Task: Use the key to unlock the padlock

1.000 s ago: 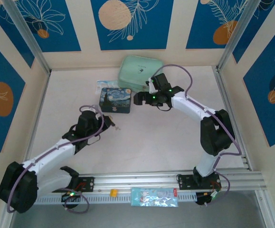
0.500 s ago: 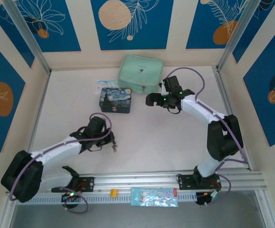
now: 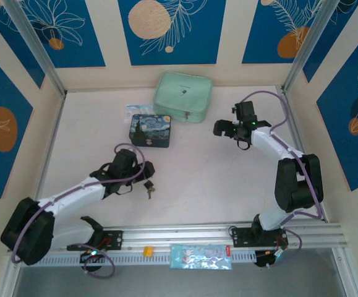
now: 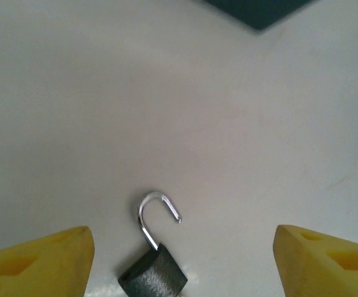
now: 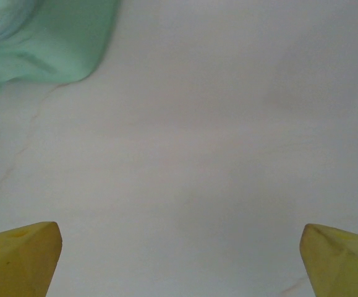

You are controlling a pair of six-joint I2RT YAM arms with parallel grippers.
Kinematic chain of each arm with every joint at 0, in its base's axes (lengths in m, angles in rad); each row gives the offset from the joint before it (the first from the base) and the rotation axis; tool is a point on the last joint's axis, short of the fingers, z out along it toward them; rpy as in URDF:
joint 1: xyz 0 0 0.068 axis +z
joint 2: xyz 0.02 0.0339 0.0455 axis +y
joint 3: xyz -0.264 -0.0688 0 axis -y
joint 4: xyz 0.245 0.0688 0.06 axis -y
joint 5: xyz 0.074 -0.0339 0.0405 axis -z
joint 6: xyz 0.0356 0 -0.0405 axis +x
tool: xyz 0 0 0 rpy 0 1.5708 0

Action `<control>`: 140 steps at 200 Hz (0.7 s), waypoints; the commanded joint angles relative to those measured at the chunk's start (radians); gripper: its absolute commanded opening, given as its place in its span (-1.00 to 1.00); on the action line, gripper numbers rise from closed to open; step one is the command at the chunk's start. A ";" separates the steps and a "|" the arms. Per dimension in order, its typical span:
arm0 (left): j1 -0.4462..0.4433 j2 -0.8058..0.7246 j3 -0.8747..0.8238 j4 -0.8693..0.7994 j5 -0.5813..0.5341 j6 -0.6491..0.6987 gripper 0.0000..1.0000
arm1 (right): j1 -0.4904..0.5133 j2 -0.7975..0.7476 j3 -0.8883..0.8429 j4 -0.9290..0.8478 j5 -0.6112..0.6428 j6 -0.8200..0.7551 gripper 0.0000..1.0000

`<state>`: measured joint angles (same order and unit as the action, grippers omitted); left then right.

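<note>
The padlock [image 4: 153,278] lies on the white table, dark body near me, its silvery shackle [image 4: 148,213] swung open with one end free. My left gripper [image 4: 183,263] stands open around it, yellow fingertips [image 4: 42,260] well clear on both sides and touching nothing. In the top view the padlock [image 3: 148,188] is a tiny dark spot just in front of the left gripper [image 3: 144,176]. I can make out the key there. My right gripper [image 3: 224,129] hovers open and empty at the right, over bare table [image 5: 182,263].
A dark blue swirl-painted tin [image 3: 150,131] stands behind the padlock, its corner at the wrist view's top edge [image 4: 259,9]. A mint-green pouch [image 3: 183,96] lies at the back, near a white-and-blue packet [image 3: 135,110]. A metal rail [image 3: 185,235] runs along the near edge.
My left gripper carried the padlock toward the near side, set it on the table and opened, letting it go. The right arm drew back to the right, away from the tin.
</note>
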<state>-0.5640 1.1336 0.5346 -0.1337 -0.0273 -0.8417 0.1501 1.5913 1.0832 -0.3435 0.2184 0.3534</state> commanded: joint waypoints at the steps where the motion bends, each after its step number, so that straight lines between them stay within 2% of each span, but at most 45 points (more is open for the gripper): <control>1: 0.078 -0.081 0.051 -0.029 -0.125 0.082 0.65 | -0.067 -0.026 -0.059 0.102 0.047 -0.055 0.98; 35: 0.245 -0.118 0.098 -0.034 -0.210 0.225 0.88 | -0.137 -0.010 -0.151 0.254 0.044 -0.081 0.98; 53: 0.309 -0.090 0.118 -0.010 -0.278 0.315 0.92 | -0.144 0.002 -0.192 0.343 0.035 -0.104 0.98; 70: 0.341 -0.032 0.141 0.004 -0.366 0.395 1.00 | -0.139 0.005 -0.251 0.460 0.041 -0.145 0.98; 90: 0.368 0.053 0.154 0.046 -0.436 0.478 0.99 | -0.130 0.002 -0.358 0.679 0.075 -0.187 0.98; 96: 0.371 0.075 0.149 0.067 -0.457 0.506 0.99 | -0.130 -0.004 -0.364 0.672 0.075 -0.186 0.99; 120: 0.376 0.143 0.118 0.177 -0.490 0.615 0.99 | -0.127 -0.041 -0.427 0.761 0.035 -0.213 0.98; 140: 0.393 0.179 0.127 0.208 -0.497 0.647 0.99 | -0.121 -0.088 -0.550 0.941 0.001 -0.235 0.98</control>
<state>-0.1959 1.2842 0.6632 -0.0231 -0.4583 -0.3107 0.0204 1.5795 0.6399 0.3332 0.2630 0.1719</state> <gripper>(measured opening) 0.993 0.991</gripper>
